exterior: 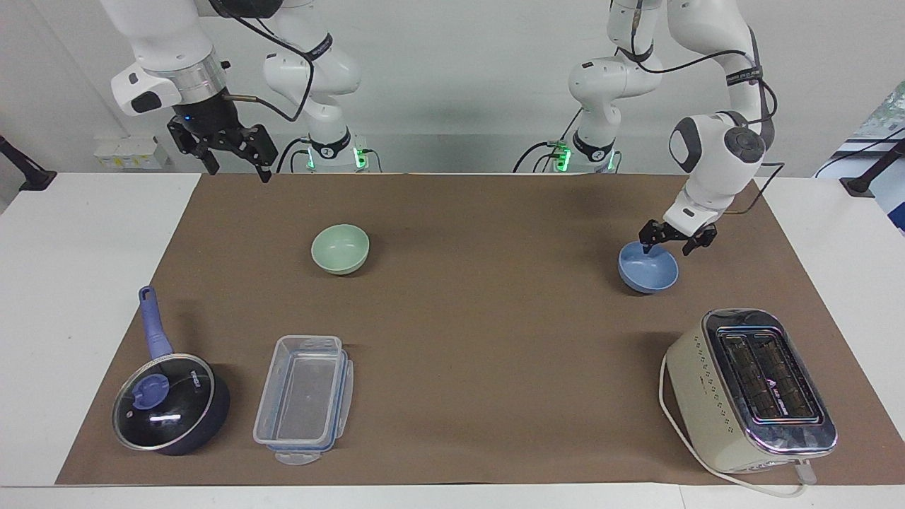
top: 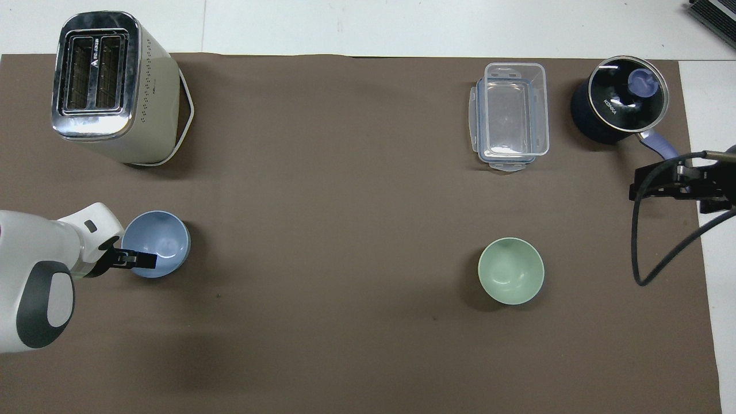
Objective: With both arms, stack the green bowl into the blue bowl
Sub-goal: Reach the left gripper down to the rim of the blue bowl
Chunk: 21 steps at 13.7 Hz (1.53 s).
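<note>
A: Starting with the facing view: the left gripper [exterior: 667,242] sits at the rim of the blue bowl [exterior: 648,268], jaws spread wide, one finger over the rim, nothing gripped.

B: And the right gripper [exterior: 234,160]?

A: Waiting high over the mat's [exterior: 481,339] edge by its base, jaws apart, empty. The green bowl [exterior: 340,248] sits alone toward that arm's end.

B: Overhead now?

A: Left gripper [top: 138,260] overlaps the blue bowl [top: 161,238], which is nearer the robots than the toaster [top: 112,86]. Green bowl [top: 511,271] is well apart, nearer than the clear container [top: 511,115] and the lidded saucepan [top: 620,99].
</note>
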Available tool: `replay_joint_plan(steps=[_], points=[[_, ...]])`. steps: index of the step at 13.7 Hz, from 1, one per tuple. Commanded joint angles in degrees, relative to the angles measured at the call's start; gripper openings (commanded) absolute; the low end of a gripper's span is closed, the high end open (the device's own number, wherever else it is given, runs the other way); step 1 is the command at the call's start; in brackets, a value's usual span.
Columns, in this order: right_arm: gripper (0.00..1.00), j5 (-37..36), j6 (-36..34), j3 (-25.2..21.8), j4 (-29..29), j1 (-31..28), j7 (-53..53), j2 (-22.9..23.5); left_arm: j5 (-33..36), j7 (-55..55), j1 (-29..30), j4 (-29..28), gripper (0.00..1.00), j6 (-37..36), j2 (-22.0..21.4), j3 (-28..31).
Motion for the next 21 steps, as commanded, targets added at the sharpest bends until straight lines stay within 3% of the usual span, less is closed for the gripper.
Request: replay_joint_plan(steps=[1,2,3,4,8,12,21], points=[[1.0,0.1,0.4,0.0,-1.5,-0.2,-1.1,-1.2,0.9,0.0,0.7,-1.8,0.83,3.6,2.2,-0.2],[1.0,0.1,0.4,0.0,-1.5,-0.2,-1.2,-1.2,0.9,-0.1,0.8,-1.8,0.38,3.5,2.6,-0.2],[1.0,0.1,0.4,0.0,-1.5,-0.2,-1.2,-1.2,0.8,-0.2,0.9,-1.8,0.05,3.5,2.6,-0.2],[1.0,0.1,0.4,0.0,-1.5,-0.2,-1.2,-1.2,0.6,-0.6,1.0,-1.8,0.0,3.3,2.6,-0.2],[1.0,0.1,0.4,0.0,-1.5,-0.3,-1.2,-1.2,0.6,-2.6,0.8,-1.6,0.0,2.7,2.6,-0.2],[1.0,0.1,0.4,0.0,-1.5,-0.3,-1.2,-1.2,-1.4,-1.9,2.2,2.4,0.0,-2.2,3.1,-0.2],[1.0,0.1,0.4,0.0,-1.5,-0.4,-1.2,-1.2,-4.4,-1.1,2.1,23.1,0.0,-29.5,0.9,-0.1]])
